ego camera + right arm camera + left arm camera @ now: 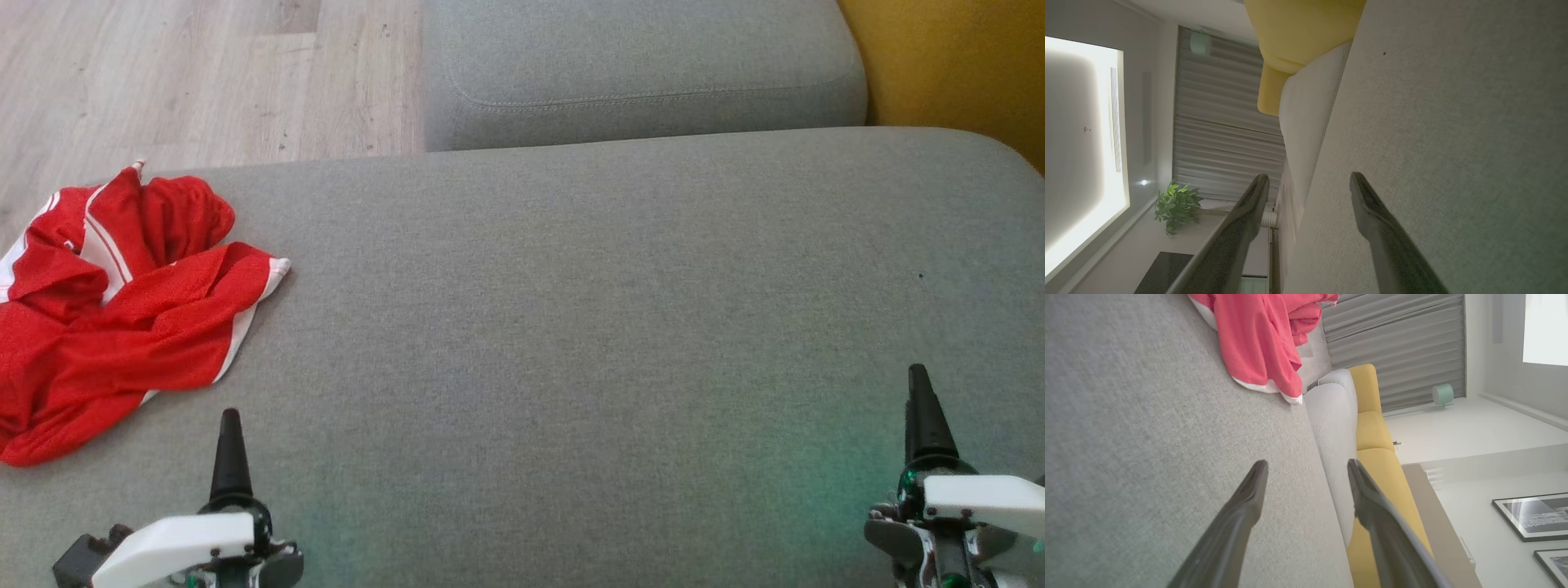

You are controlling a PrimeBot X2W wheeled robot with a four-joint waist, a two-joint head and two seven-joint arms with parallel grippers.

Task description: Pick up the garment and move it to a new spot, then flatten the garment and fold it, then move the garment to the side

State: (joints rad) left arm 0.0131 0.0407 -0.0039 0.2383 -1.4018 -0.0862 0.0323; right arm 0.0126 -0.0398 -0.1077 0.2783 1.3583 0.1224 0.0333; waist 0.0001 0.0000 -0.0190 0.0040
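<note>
The garment is red mesh with white stripes and lies crumpled at the left end of the grey cushion, part of it reaching the cushion's left edge. My left gripper hovers at the lower left, a short way in front of the garment's near hem and not touching it. The left wrist view shows this gripper open and empty, with the garment ahead of the fingers. Far across the cushion at the lower right is my right gripper; it is open over bare fabric and holds nothing.
A second grey cushion stands behind the first. Pale wooden floor lies beyond the back left edge. A yellow seat borders the back right. Wide bare fabric stretches between the two grippers.
</note>
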